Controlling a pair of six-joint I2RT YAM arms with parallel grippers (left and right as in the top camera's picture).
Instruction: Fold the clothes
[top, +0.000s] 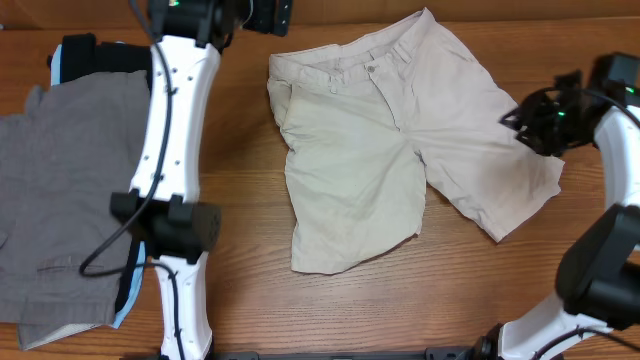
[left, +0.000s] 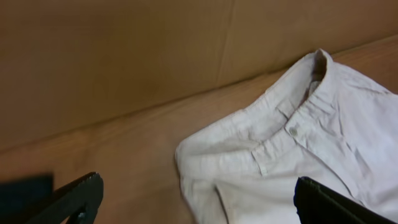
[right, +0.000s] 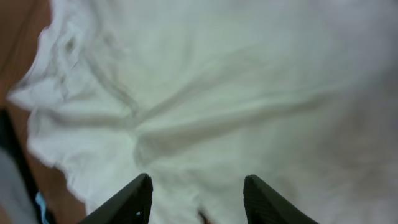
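At the centre of the counter (top: 240, 200) the shorts (top: 380, 160) lie spread flat and face up. The waistband (top: 345, 62) points toward 12 o'clock and the two legs fan out toward 6 and 4 o'clock, a layout that leaves every edge reachable for a first fold. No fold shows yet, so the task looks to be at its start. The left pincer (left: 198, 183) hangs released, its jaws wide apart, just off the waistband corner at about 11 o'clock of the garment. Its wrist view shows the button (left: 292, 131) and that corner between the open fingers, which suggests it is lining up to pinch there. The right pincer (right: 198, 180) is also released and grips nothing. It hovers over the outer edge of the leg at 3 o'clock, and pale wrinkled cloth fills its view, so it is probably picking a spot on that side; whether its tips touch the fabric I cannot tell. Well apart, at 9 o'clock, the grey trousers (top: 60, 200) rest on a dark garment with light-blue edging (top: 62, 62), seemingly set aside to keep the working area free. Taking only one layer at either corner could drag the cloth rather than lift it.
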